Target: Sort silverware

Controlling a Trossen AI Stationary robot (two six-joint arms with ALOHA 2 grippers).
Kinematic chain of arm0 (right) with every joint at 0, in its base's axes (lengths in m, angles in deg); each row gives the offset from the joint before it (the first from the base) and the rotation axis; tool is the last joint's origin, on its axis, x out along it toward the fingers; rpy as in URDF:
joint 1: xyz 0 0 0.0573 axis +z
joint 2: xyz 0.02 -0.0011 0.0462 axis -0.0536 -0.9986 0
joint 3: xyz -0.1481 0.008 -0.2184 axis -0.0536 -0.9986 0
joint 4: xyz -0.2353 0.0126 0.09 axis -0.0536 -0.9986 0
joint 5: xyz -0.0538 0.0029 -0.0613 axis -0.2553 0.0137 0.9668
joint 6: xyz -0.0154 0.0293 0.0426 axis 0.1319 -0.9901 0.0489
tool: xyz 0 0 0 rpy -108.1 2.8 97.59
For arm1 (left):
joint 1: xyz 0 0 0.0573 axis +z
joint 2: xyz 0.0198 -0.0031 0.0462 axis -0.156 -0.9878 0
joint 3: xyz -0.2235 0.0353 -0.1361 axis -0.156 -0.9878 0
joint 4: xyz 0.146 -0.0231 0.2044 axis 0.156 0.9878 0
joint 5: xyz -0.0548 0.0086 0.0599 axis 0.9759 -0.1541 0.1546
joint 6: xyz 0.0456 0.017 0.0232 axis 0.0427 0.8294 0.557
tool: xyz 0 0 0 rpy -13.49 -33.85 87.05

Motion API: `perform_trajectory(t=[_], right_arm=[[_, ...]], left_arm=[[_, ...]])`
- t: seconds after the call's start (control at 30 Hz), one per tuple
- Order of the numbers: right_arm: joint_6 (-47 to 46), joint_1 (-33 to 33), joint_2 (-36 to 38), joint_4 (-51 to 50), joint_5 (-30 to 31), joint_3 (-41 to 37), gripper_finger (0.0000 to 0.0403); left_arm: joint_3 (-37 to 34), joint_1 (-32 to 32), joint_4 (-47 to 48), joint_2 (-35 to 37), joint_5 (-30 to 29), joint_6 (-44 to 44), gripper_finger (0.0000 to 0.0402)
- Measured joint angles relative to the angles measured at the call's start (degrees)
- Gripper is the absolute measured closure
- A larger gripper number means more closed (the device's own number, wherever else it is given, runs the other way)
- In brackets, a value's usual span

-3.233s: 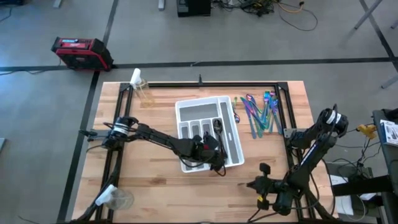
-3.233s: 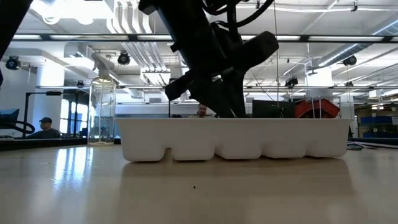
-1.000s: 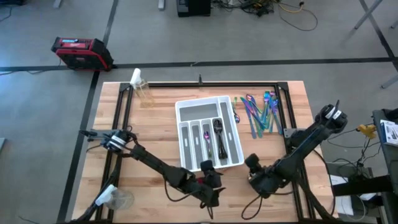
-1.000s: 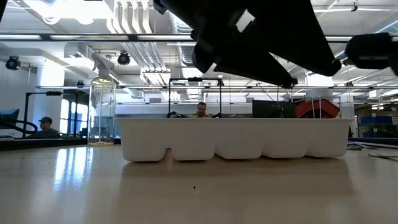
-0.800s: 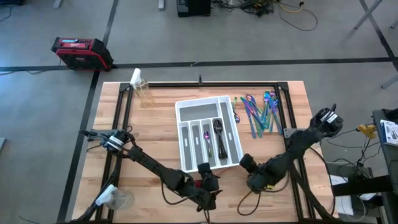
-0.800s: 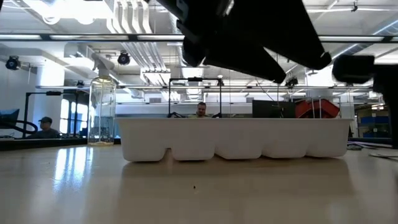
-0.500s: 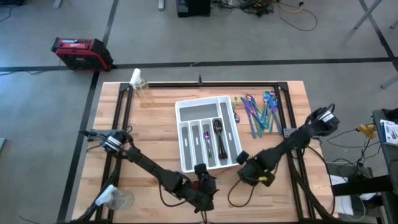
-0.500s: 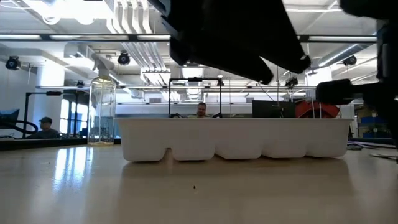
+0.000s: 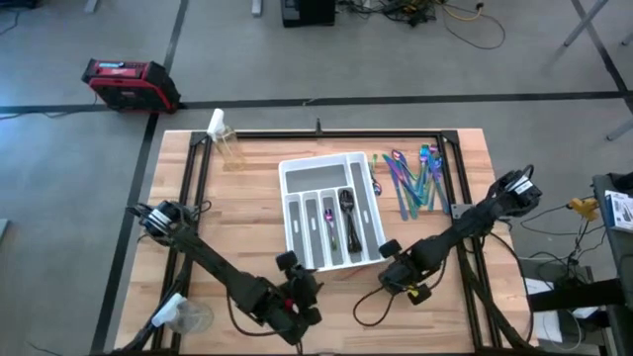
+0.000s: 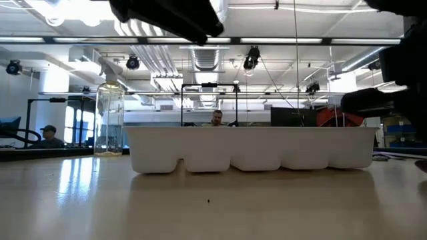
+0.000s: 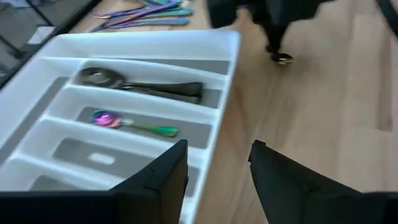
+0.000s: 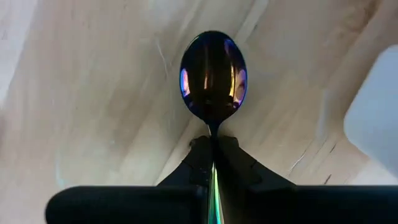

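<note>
The white tray (image 9: pixel 318 161) sits mid-table; it holds a dark spoon (image 11: pixel 137 84) and a small iridescent spoon (image 11: pixel 134 124) in separate compartments. More silverware (image 9: pixel 410 180) lies in a loose pile on the wood right of the tray. My right gripper (image 9: pixel 389 257) hovers by the tray's near right corner, shut on an iridescent spoon (image 12: pixel 213 74). My left gripper (image 9: pixel 297 287) is open, near the table's front edge, left of the tray's near end, with nothing between its fingers (image 11: pixel 155 180). My right gripper pinches the spoon's handle just behind the bowl (image 12: pixel 213 134) between its two fingers. The fingers lie along the handle. The bowl sticks out past the fingertips over the bare wood, its hollow side facing the wrist camera, beside the tray's corner (image 12: pixel 373 118).
A spray bottle (image 9: pixel 223 138) stands at the far left corner and another at the near left. A red case (image 9: pixel 129 84) lies on the floor beyond the table. People sit in the room behind (image 10: pixel 47 137).
My left gripper has drawn back from the tray's near end toward the table's left and near edge. My right gripper, with the spoon, has moved left toward the tray's near right corner.
</note>
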Motion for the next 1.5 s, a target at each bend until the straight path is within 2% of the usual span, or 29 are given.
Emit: perform_trajectory(t=[0.2, 0.33, 0.57, 0.67, 0.77, 0.9, 1.13, 1.33, 1.5], right_arm=[[-6.8, 2.6, 2.5, 0.8, 0.7, 0.1, 0.0403], [-9.6, 3.9, 2.7, 0.9, 0.7, 0.1, 0.0403], [-18.5, 4.4, 3.8, 1.8, 0.6, 0.1, 0.0403], [-24.1, 4.2, 5.0, 4.3, 0.6, 0.1, 0.0403], [-29.9, 3.7, 6.4, 8.3, 0.6, 0.2, 0.0403], [-36.3, 2.0, 8.4, 13.1, 1.5, 0.2, 0.0403], [-38.8, -4.4, 10.3, 14.3, 1.8, 0.3, 0.0403], [-37.9, -13.5, 10.3, 16.7, 3.6, 0.3, 0.0403], [-37.2, -22.4, 10.3, 22.6, 3.7, 0.3, 0.0403]], left_arm=[[0.0, 0.1, 11.5, 0.8, 0.8, -7.0, 0.0261], [0.0, 0.2, 22.5, 0.8, 2.7, -17.4, 0.0271], [0.0, 0.2, 40.6, 0.8, 11.4, -36.2, 0.0283], [-0.9, 0.4, 44.6, 0.8, 16.5, -39.4, 0.0283], [-2.5, 0.8, 45.0, 0.8, 18.3, -39.8, 0.0284], [-6.7, 2.3, 39.8, 0.8, 18.7, -36.9, 0.0284], [-16.9, 4.6, 19.7, 0.8, 19.7, -24.8, 0.0284], [-22.3, 5.4, 0.2, 0.8, 17.2, -16.2, 0.0284], [-22.4, 5.2, -13.4, 0.7, 14.5, -8.1, 0.0284]])
